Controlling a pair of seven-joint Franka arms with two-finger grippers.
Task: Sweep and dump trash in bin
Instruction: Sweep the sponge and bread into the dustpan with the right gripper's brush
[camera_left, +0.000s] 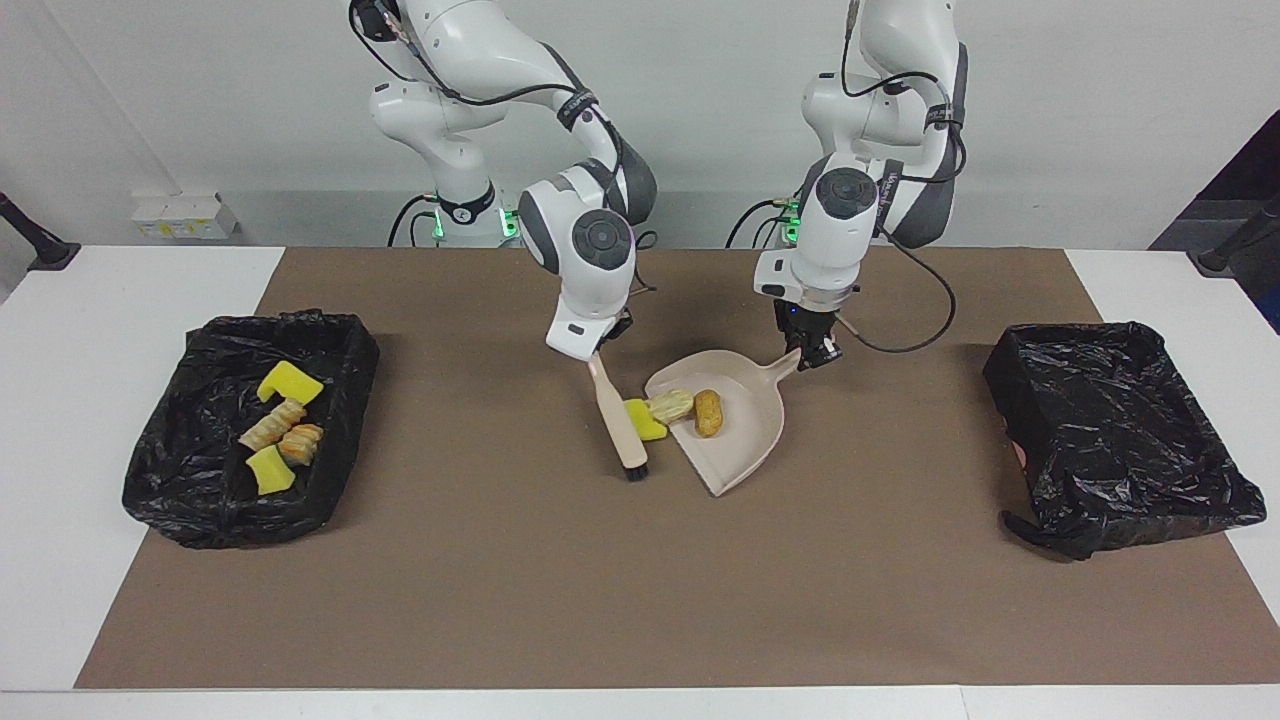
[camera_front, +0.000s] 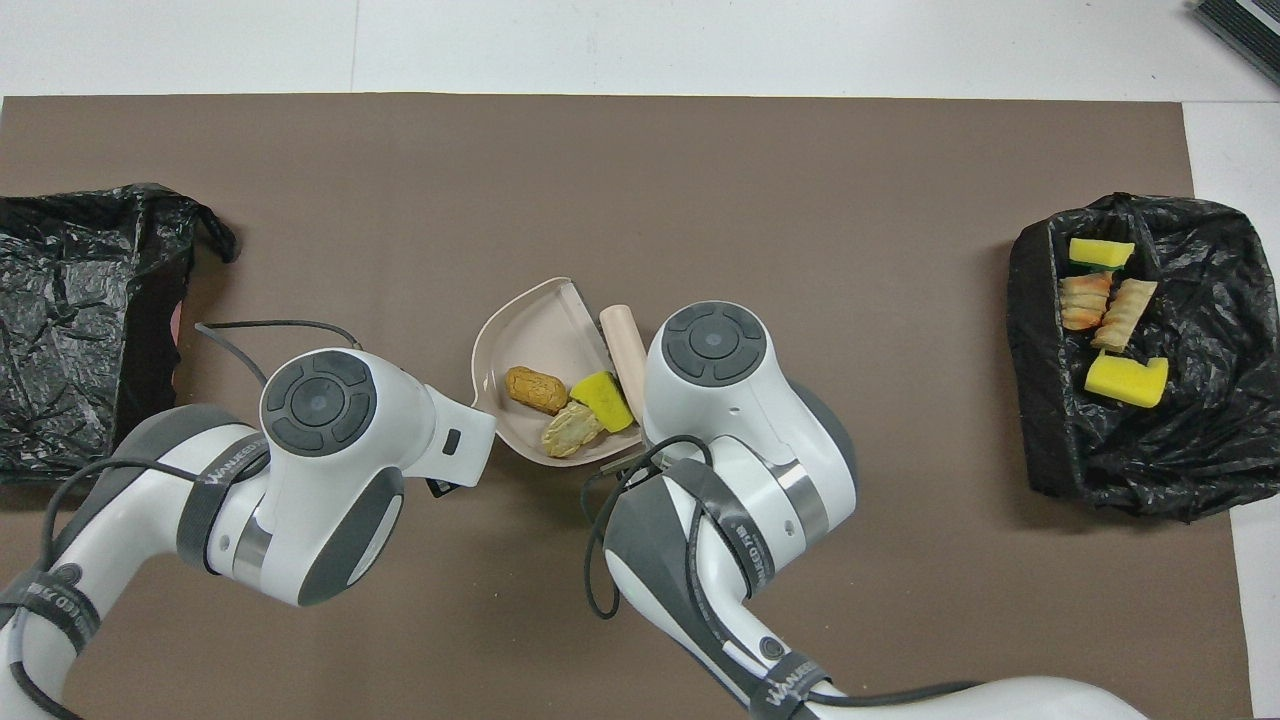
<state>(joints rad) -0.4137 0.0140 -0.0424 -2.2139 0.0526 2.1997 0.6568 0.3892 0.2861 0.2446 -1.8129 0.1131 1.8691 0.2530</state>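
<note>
Brush (camera_left: 618, 420) pushes trash (camera_left: 647, 418) onto dustpan (camera_left: 745, 440).

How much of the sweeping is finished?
Four scraps already lie in the black-lined bin. The right gripper holds the beige brush against a yellow sponge chunk at the mouth of the beige dustpan, which the left gripper holds. Dumping remains.
</note>
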